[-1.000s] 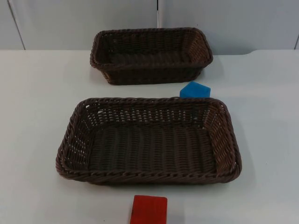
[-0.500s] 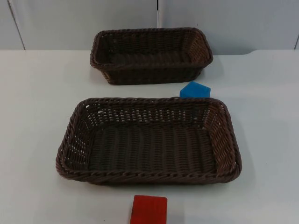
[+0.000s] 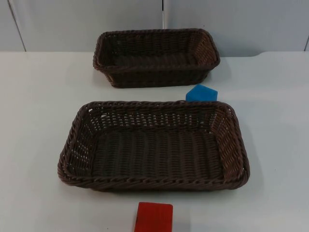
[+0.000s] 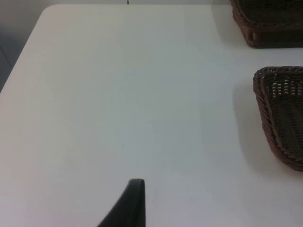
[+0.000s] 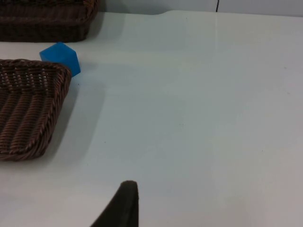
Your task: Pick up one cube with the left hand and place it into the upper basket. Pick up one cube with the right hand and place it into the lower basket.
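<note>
Nearest us, a red cube (image 3: pixel 153 217) lay on the white surface (image 3: pixel 38 96), just in front of the lower basket (image 3: pixel 154 182) and apart from its rim. That basket sat empty. Just behind its far right corner sat a blue cube (image 3: pixel 202 93), close to the rim, between the two baskets; whether it touched the weave we could not tell. Farthest back, the upper basket (image 3: pixel 157 67) stood empty by the grey wall (image 3: pixel 87 21).

The left gripper (image 4: pixel 131 203) waited over bare surface left of the baskets, and the right gripper (image 5: pixel 124 203) waited off to their right; for both, we could not tell whether the jaws were parted or closed.

We judged the cubes rigid and light, with smooth flat faces. A grip across two opposite faces should hold; the blue one called for care beside the basket rim.
</note>
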Controlling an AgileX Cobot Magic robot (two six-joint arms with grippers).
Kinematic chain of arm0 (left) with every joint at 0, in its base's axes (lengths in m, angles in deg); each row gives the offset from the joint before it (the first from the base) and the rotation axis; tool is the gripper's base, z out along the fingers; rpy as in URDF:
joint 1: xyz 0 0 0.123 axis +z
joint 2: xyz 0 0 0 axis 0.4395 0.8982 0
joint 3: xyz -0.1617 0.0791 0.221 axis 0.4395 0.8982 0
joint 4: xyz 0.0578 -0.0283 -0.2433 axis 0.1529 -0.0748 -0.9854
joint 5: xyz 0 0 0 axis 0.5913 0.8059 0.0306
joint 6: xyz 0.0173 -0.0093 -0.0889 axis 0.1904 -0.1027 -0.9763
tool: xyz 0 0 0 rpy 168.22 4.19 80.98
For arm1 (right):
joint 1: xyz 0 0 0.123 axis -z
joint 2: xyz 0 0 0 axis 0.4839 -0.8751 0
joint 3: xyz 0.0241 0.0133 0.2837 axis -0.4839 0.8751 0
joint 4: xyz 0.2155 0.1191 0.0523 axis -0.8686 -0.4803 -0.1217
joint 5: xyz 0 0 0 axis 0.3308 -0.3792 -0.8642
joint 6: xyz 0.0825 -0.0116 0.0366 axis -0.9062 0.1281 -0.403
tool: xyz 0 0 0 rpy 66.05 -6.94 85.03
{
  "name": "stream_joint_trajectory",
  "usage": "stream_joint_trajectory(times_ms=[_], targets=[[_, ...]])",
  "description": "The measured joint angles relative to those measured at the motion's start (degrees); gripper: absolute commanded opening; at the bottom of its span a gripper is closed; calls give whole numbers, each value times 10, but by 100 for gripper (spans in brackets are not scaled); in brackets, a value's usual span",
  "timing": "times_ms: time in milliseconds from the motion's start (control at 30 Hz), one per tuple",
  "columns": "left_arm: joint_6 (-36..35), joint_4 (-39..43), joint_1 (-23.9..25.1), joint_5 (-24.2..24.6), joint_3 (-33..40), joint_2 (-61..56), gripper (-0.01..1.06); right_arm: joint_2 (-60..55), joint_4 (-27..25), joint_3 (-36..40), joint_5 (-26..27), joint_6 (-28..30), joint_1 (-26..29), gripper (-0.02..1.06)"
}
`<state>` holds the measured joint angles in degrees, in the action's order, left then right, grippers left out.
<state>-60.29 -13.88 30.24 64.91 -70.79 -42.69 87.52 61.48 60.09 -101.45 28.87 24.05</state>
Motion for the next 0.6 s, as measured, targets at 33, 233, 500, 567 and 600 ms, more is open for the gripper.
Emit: stream_joint_trajectory(times_ms=[33, 233, 500, 567, 600], targets=[[0, -1, 0, 0, 0, 0, 105, 0, 0, 0, 0, 0, 0, 105], [0, -7, 0, 21, -9, 0, 105, 0, 0, 0, 0, 0, 0, 105], [0, -10, 0, 31, -10, 0, 105, 0, -1, 0, 0, 0, 0, 105], [0, -11, 0, 31, -10, 0, 105, 0, -1, 0, 0, 0, 0, 105], [0, -11, 0, 31, -10, 0, 105, 0, -1, 0, 0, 0, 0, 105]])
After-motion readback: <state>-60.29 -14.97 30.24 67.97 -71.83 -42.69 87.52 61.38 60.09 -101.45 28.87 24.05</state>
